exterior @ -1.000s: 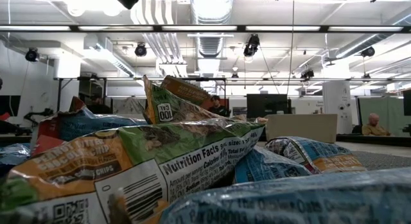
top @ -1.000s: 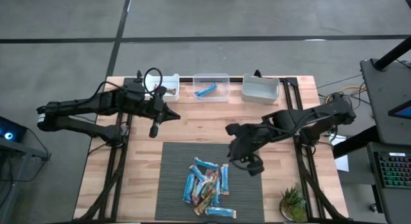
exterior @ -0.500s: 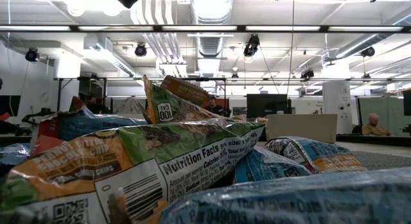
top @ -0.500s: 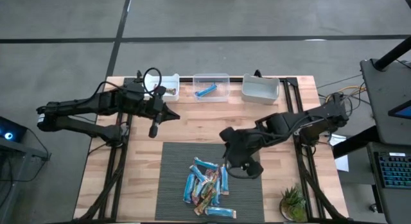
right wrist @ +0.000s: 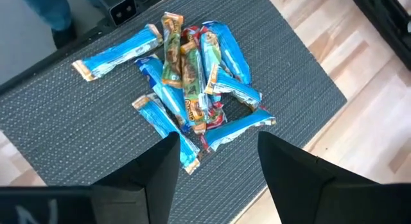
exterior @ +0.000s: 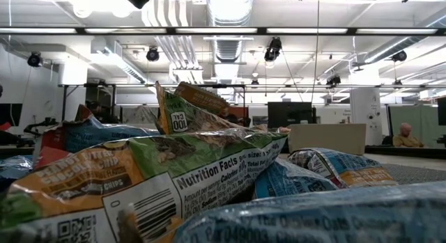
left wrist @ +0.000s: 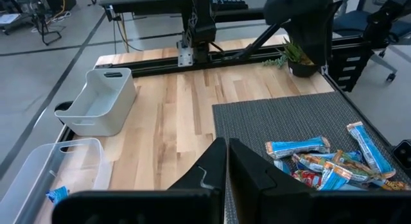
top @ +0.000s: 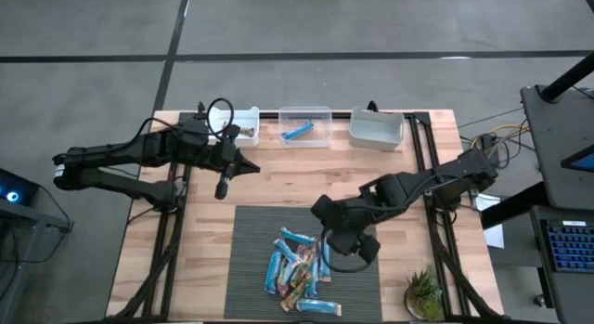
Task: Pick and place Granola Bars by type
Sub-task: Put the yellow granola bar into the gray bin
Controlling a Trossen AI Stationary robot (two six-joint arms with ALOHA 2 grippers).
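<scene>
A heap of granola bars (top: pixel 297 264), mostly blue with a few green-and-red ones, lies on the dark grey mat (top: pixel 251 226). One blue bar (top: pixel 318 307) lies apart at the mat's near edge. Another blue bar (top: pixel 298 131) lies in the clear bin (top: pixel 305 113) at the far edge. My right gripper (top: pixel 327 240) hangs open above the heap's far right side, tipped down, with nothing between its fingers (right wrist: pixel 160 172); the heap (right wrist: pixel 192 89) shows just ahead of them. My left gripper (top: pixel 251 166) is shut and empty, held above the bare wood at the far left.
Three bins line the far edge: a small white one (top: pixel 246 115), the clear one, and a larger white one (top: pixel 376 129). A small potted plant (top: pixel 425 294) stands at the near right corner. The low view's lower half is filled by bar wrappers (exterior: pixel 174 173) close up.
My right gripper has gone slightly toward the table's near edge, sinking a little, and has rolled about its own axis; it now stands over the heap's edge. The bars have not moved.
</scene>
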